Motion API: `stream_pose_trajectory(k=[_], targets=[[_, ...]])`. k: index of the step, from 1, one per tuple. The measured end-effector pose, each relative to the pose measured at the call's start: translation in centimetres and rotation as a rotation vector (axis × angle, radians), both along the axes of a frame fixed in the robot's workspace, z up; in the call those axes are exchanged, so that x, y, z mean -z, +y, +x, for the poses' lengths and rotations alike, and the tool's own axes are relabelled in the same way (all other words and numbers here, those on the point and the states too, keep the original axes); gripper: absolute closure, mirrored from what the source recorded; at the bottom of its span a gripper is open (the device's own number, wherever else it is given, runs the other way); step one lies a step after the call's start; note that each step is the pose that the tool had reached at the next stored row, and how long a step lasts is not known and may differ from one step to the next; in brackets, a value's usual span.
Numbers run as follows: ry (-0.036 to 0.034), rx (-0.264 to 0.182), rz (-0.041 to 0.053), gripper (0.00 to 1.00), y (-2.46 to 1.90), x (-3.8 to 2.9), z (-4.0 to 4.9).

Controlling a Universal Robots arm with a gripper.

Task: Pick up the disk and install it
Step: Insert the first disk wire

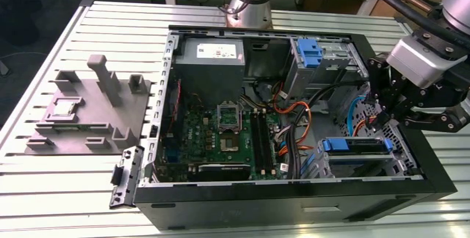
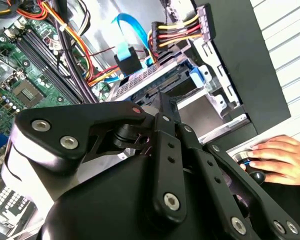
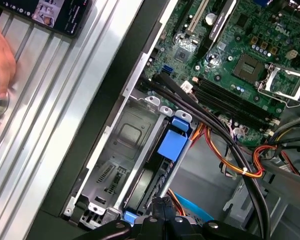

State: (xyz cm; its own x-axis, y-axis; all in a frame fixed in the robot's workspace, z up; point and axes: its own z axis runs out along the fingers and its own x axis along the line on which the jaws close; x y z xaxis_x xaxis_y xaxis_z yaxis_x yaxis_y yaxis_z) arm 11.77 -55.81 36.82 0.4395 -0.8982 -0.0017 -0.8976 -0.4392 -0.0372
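The disk (image 1: 358, 146), with its blue carrier frame, sits in the drive cage at the near corner of the open computer case (image 1: 294, 199), on the exterior view's right. In the first wrist view the disk (image 3: 171, 146) shows its blue tab and stands slotted beside a bare metal bay (image 3: 125, 145). The second wrist view has the disk's blue tab (image 2: 196, 75) past the gripper's black links. My gripper (image 1: 386, 106) hangs above that cage at the case's edge. Its fingers (image 3: 159, 210) are shut together with nothing between them.
A person's hand (image 2: 276, 159) rests on the slatted table just outside the case, and in the first wrist view the hand (image 3: 0, 65) is on the slats. Orange and black cables (image 1: 294, 122) cross beside the cage. A grey plastic stand (image 1: 88, 111) sits at the exterior view's left.
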Motion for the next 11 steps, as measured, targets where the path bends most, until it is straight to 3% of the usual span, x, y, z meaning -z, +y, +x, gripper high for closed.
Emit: stream_pose_trajectory(k=[11], targets=[[0.0000, 0.000, -0.0001, 0.90, 0.34, 0.01, 0.45]])
